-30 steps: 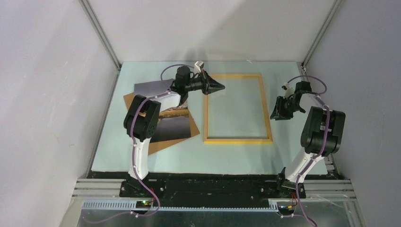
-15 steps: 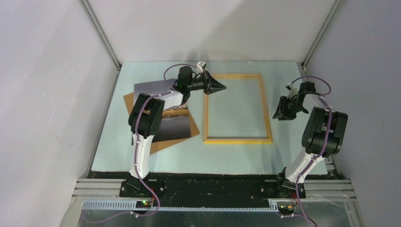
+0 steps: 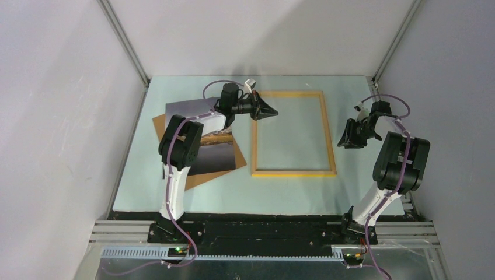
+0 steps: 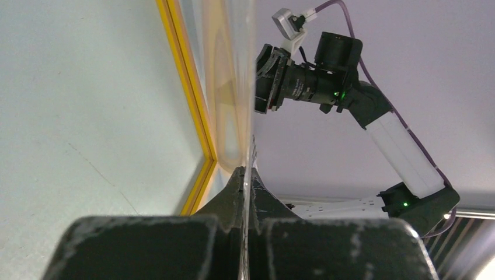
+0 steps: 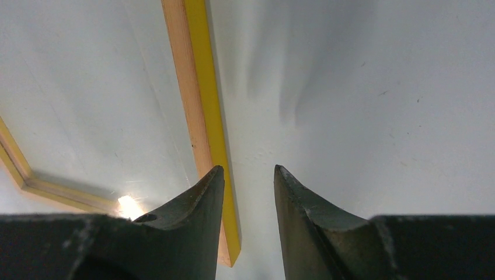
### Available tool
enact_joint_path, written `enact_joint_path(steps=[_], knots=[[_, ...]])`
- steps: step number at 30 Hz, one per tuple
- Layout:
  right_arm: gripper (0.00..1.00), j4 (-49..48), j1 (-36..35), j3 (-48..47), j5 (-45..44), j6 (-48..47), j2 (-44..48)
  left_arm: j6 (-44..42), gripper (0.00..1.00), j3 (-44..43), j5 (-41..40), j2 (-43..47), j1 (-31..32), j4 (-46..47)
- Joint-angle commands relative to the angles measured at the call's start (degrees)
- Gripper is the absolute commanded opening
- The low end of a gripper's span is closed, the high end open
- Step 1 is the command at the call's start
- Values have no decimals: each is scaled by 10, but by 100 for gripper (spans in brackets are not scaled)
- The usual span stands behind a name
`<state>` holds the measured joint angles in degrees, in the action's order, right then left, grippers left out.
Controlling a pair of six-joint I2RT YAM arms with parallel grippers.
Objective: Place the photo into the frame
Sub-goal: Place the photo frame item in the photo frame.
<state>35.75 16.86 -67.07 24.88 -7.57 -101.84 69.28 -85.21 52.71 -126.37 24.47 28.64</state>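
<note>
The photo point(image 3: 188, 111) lies face up at the left, on top of a brown backing board point(image 3: 201, 178), with my left arm passing over it. To its right the yellow-edged frame point(image 3: 295, 173) lies flat. At the frame's far left corner my left gripper point(image 3: 267, 109) is shut on a thin clear sheet point(image 4: 236, 87), which shows edge-on between the fingers point(image 4: 233, 186) beside the frame's edge point(image 4: 181, 87). My right gripper point(image 3: 349, 139) hangs open and empty just outside the frame's right side. In the right wrist view its fingertips point(image 5: 217, 175) stand beside the rail point(image 5: 201, 87).
A pale green mat point(image 3: 292, 195) covers the table inside grey walls. My right arm point(image 4: 373, 111) shows across the left wrist view. The arm bases sit on a black rail point(image 3: 262, 230) at the near edge.
My left arm has come down a little, its gripper still pinching the clear sheet at the frame's corner. The right gripper has drifted slightly right and opened a touch.
</note>
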Motion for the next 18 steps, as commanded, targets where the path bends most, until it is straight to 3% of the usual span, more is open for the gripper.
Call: enact_joint_path(steps=[1, 18], knots=[[41, 2, 4, 1, 9, -7, 7, -43, 0, -18, 8, 10, 2, -15], [41, 5, 4, 1, 15, -7, 2, -67, 0, -56, -2, -24, 1, -52]])
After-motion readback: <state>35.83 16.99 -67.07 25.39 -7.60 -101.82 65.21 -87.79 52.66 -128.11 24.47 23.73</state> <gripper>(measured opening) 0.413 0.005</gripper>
